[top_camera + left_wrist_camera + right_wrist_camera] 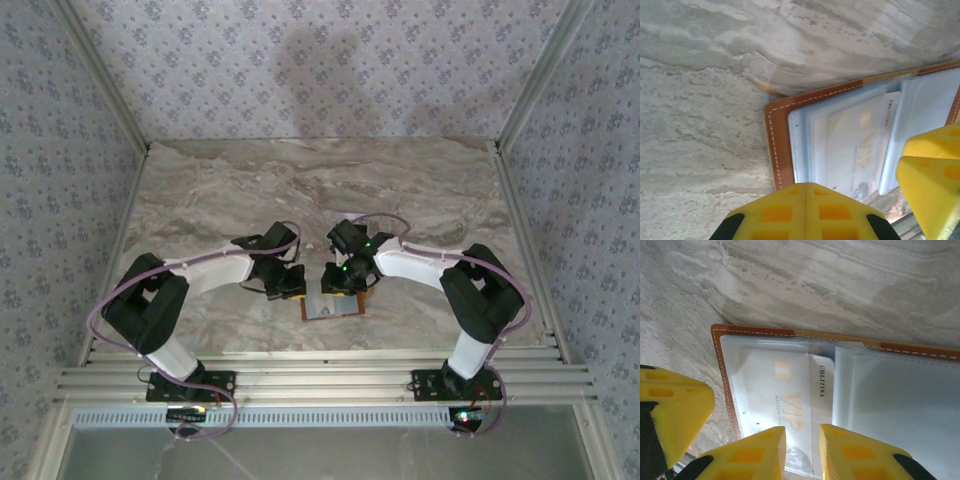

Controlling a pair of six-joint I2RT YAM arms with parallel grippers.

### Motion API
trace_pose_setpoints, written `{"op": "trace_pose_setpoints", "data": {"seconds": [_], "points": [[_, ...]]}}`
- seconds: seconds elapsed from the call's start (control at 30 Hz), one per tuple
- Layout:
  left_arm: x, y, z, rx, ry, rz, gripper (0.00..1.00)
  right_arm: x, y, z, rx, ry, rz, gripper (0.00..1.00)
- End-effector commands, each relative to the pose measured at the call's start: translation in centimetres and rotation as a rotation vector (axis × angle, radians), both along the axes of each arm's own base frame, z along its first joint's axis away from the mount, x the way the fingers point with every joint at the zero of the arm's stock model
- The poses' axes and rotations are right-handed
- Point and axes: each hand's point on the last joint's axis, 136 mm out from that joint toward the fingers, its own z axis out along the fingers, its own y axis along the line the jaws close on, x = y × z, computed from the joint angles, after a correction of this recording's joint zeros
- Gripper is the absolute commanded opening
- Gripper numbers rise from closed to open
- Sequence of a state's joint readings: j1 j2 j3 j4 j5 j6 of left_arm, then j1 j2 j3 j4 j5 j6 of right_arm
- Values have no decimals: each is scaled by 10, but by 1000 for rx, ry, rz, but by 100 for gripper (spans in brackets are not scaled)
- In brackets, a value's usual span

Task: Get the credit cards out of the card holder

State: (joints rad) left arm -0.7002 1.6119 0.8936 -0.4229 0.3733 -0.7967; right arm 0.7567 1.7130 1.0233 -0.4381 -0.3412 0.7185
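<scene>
A: How far along with the small flat brown leather card holder [335, 307] with the grey-blue inner sleeves?

B: Partly done, by the look of it. Lying open and flat at the lower centre of the top view, between the two arms, on the grey marble-patterned tabletop [300, 190].

A: And the credit cards?

B: Still in the holder, just one visible: a thin, pale silver-white credit card [785, 390] with gold VIP lettering. Tucked inside a clear pocket at the centre of the right wrist view, with its lower end near the bottom edge of the frame. Impossible to say how many more behind it. Judging from the top view, some already out, on the tabletop behind the right claw.

A: State of the claws?

B: Right yellow-fingered claw [802, 437] at the bottom of its own view, with jaws parted a little, poised over the near end of that card without visibly pinching anything. Left yellow-fingered claw [806, 195] clenched on nothing visible, with fingers pressed together, at the bottom centre of its view, right at the holder's stitched brown border. Touching the leather or hovering just above it: cannot tell.

A: Left to do?

B: The rest, probably. Catching the card's exposed end, sliding it clear of the pocket, laying it on the tabletop, then checking the other sleeves and repeating for any further cards.
</scene>
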Motion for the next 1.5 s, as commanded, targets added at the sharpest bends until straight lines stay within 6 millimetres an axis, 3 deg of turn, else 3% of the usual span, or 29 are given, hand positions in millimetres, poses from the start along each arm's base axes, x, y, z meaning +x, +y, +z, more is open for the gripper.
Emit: {"op": "trace_pose_setpoints", "data": {"seconds": [0.0, 0.27, 0.77, 1.13, 1.47], "points": [[-1, -10, 10, -30, -11, -10, 4, -4, 0, -4, 11, 32, -9, 25], [-3, -25, -4, -45, 17, -28, 3, -5, -4, -10, -13, 39, -11, 26], [-13, -1, -43, 95, 77, -51, 3, -9, -13, -23, -45, 65, -12, 30], [-15, 9, -47, 136, 78, -54, 2, -4, -21, -8, -17, 37, -38, 32], [-15, 9, -47, 134, 77, -56, 2, -9, -13, -20, 32, 73, -25, 30]]}}
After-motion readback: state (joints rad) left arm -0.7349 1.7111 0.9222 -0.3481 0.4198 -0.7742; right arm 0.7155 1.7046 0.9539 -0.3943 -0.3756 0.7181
